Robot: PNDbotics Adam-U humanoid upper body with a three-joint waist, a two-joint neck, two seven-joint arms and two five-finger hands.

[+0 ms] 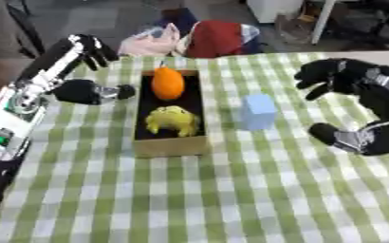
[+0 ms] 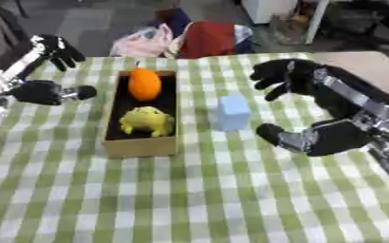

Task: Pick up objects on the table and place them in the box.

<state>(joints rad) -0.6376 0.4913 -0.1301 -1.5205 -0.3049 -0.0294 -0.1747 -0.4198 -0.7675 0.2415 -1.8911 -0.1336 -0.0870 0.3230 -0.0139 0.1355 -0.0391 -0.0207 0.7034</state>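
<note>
Two of three done: by my reading, two items already sit in the box and one is left out on the worktop.
Box point(image 1: 171, 144): an open cardboard tray, long axis running toward 12 o'clock, at the centre-left of the green-checked worktop point(image 1: 231, 199).
Inside, far end: an orange, round fruit point(image 1: 168, 83) with a small stem, lying at the 12 o'clock end.
Inside, near end: a yellow soft toy point(image 1: 173, 119), at the 6 o'clock end, touching or nearly touching the orange one; I cannot tell which.
Left to place: a pale blue block point(image 2: 232, 112), upright on the cloth just beside the box, at its 3 o'clock side, apart from the wall.
Right hand point(image 2: 282, 78): fingers spread and holding nothing, hovering at about 2 o'clock from the block, near but not touching it.
Left hand point(image 1: 94, 51): also released and empty, raised at about 10 o'clock from the box, well apart from the block.
Judgement: I would say the job is most of the way through; the blue block needs one grasp and a short carry toward 9 o'clock.
Beyond the worktop: bags and cloth on the floor at 12 o'clock, not part of the job.
</note>
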